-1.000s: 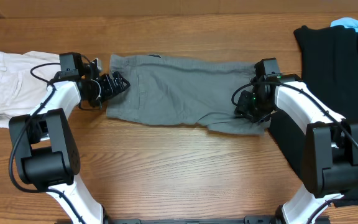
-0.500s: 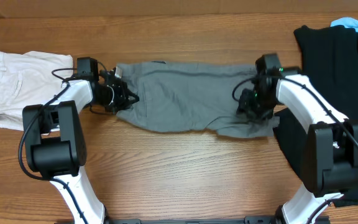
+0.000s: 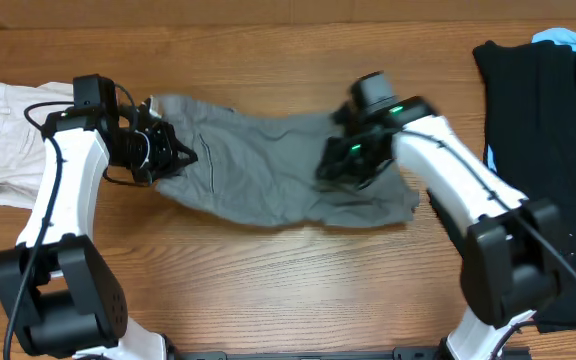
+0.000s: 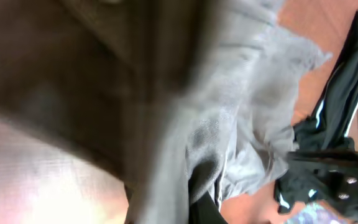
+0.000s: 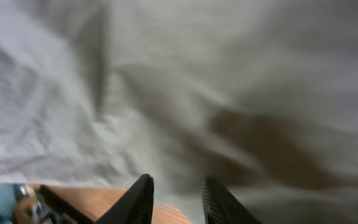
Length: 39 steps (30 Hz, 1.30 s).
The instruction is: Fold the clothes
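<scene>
The grey shorts (image 3: pixel 268 170) lie rumpled across the middle of the table. My left gripper (image 3: pixel 168 152) is shut on their left edge, which is raised and bunched. In the left wrist view blurred grey cloth (image 4: pixel 253 93) fills much of the frame and largely hides the fingers. My right gripper (image 3: pixel 340 165) sits over the right half of the shorts. In the right wrist view its fingers (image 5: pixel 138 199) stand a little apart, with grey cloth (image 5: pixel 166 74) at their tips. Whether they pinch a fold does not show.
Folded cream-white shorts (image 3: pixel 13 135) lie at the far left. A black garment (image 3: pixel 538 130) covers the right side, with a bit of light blue cloth (image 3: pixel 573 38) at its top corner. Bare wooden table (image 3: pixel 268 290) runs along the front.
My left gripper shut on the shorts' left edge and lifted it. My right gripper moved left over the shorts with its jaws narrowing. The shorts shifted left and bunched.
</scene>
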### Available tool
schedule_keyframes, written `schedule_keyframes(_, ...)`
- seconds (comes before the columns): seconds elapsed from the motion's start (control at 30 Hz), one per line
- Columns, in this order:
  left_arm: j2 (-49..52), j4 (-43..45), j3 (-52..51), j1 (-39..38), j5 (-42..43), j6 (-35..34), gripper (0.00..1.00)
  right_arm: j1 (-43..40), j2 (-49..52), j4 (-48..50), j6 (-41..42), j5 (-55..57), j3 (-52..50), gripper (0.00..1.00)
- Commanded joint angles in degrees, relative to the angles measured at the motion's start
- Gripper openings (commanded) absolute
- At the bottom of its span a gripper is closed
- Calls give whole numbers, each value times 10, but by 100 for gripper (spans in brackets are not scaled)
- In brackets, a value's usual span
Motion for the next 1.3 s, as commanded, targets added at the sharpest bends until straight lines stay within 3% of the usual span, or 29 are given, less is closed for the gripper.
schedule_keyframes(0.0,-31,-29,10,-2,-2,21,4,47,18,27,40,14,-14,28)
schedule_keyframes(0.3,-94,-47,23,-4,10,30,4,151,144,119,100,-24,-14,23)
schedule_keyframes(0.53,-116,-90,29,-37,73,31,4,189,155,182,99,-24,-7,24)
schedule_keyframes(0.63,-118,-103,29,-52,60,50,4,181,145,135,99,-5,10,23)
schedule_keyframes(0.77,-118,-106,29,-64,-40,49,4,128,56,0,99,129,62,25)
schedule_keyframes(0.9,-118,-103,29,-81,-42,49,4,78,-13,-51,99,165,67,29)
schedule_keyframes(1.0,-118,-86,29,-113,-42,38,4,20,-31,-144,99,204,65,30)
schedule_keyframes(1.27,-117,-26,29,-195,-52,-17,4,-21,-30,-144,71,235,-46,30)
